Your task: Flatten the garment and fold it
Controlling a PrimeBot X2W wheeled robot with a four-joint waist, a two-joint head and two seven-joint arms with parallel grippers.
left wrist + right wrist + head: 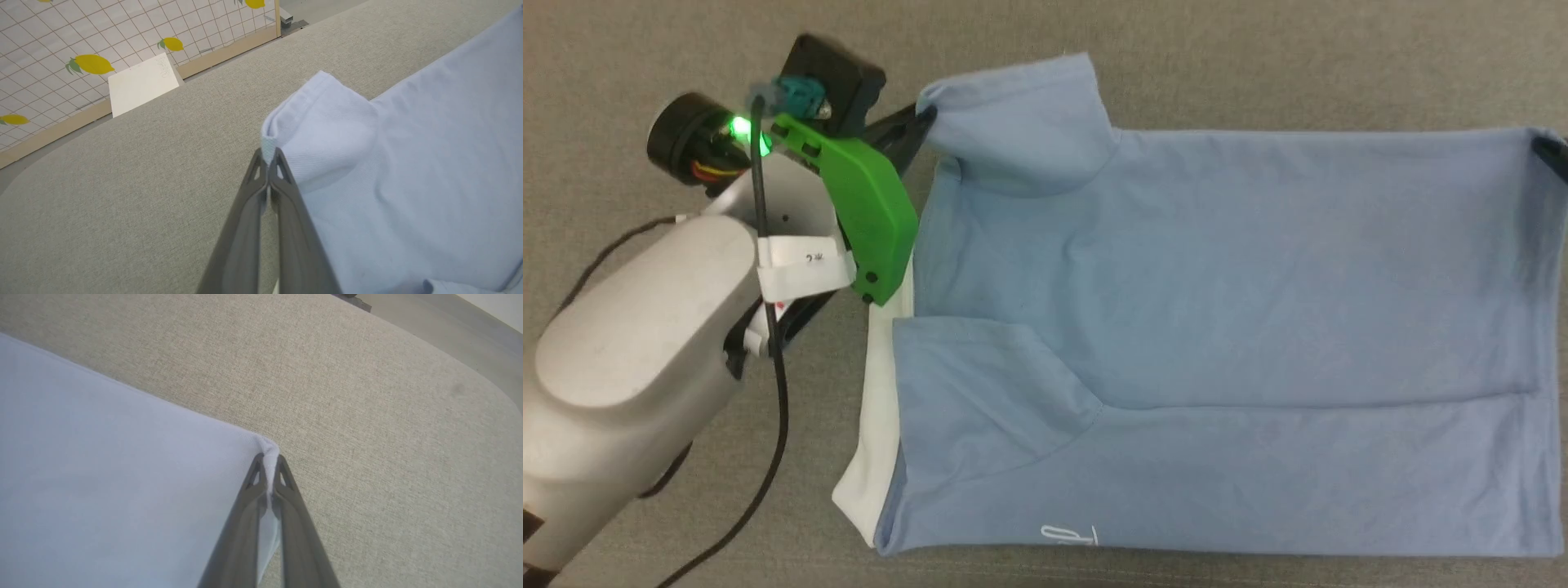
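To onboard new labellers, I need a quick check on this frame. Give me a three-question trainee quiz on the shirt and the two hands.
1. True or false: the left hand hangs open above the light blue soft-fabric short-sleeved shirt.
2. What does the right hand pinch? A) a shirt corner B) the white collar band C) nothing
3. In the head view, near which edge of the shirt is the small white logo?
Key: 1 false, it is shut on a sleeve edge; 2 A; 3 the bottom edge.
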